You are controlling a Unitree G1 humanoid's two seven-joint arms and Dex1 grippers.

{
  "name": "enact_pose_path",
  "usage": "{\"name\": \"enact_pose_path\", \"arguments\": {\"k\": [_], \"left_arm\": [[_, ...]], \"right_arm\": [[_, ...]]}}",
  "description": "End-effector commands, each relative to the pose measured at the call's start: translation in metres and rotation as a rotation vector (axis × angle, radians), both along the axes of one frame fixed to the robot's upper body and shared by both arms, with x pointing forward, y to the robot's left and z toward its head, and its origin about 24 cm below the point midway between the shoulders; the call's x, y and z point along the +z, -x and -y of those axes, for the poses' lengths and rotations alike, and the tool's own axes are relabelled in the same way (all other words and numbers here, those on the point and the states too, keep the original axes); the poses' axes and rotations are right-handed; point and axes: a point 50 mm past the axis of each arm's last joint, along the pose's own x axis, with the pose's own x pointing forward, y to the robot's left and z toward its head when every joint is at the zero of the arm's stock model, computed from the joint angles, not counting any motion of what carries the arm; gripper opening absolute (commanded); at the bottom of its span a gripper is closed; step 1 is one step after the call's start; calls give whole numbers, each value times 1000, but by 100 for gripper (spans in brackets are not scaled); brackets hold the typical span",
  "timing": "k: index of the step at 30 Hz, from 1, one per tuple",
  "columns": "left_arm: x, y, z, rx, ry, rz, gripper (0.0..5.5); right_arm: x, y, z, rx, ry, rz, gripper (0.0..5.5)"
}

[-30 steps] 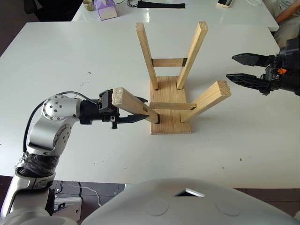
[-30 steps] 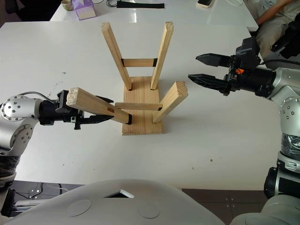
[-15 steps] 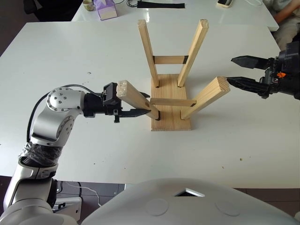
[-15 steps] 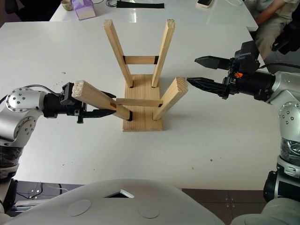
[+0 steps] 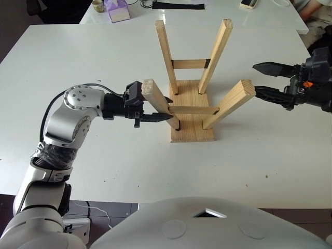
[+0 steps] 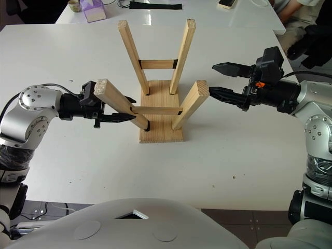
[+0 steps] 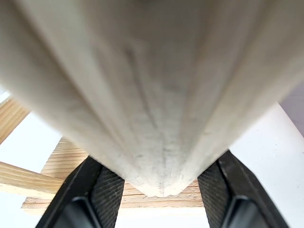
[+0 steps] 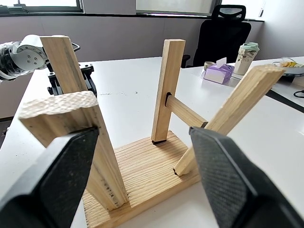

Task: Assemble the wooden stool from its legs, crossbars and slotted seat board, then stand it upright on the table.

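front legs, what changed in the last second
The left gripper, clamped on the near left leg, swung it steeper, toward the seat board. The open right gripper stayed at the top of the near right leg. The far legs and their crossbar shifted away with the seat board.

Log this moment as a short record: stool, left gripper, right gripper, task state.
stool: upside down, seat board flat on the table, four legs up, crossbars fitted
left gripper: clamped on the near-left leg
right gripper: open, at the top end of the near-right leg
task state: being assembled, not yet stood upright
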Motion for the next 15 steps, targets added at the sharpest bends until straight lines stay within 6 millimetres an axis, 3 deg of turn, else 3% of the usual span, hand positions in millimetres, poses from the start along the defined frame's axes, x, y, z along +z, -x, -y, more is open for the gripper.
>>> {"name": "enact_pose_path", "arguments": {"k": [1,10,15], "left_arm": [[-31,7,-1,5,-133,-110,205],[-43,9,7,25,-161,-129,205],[-43,6,10,74,-169,-115,205]], "right_arm": [[0,2,-5,17,-5,10,351],[7,6,-15,38,-33,50,351],[39,-8,-14,-147,-130,239,351]]}}
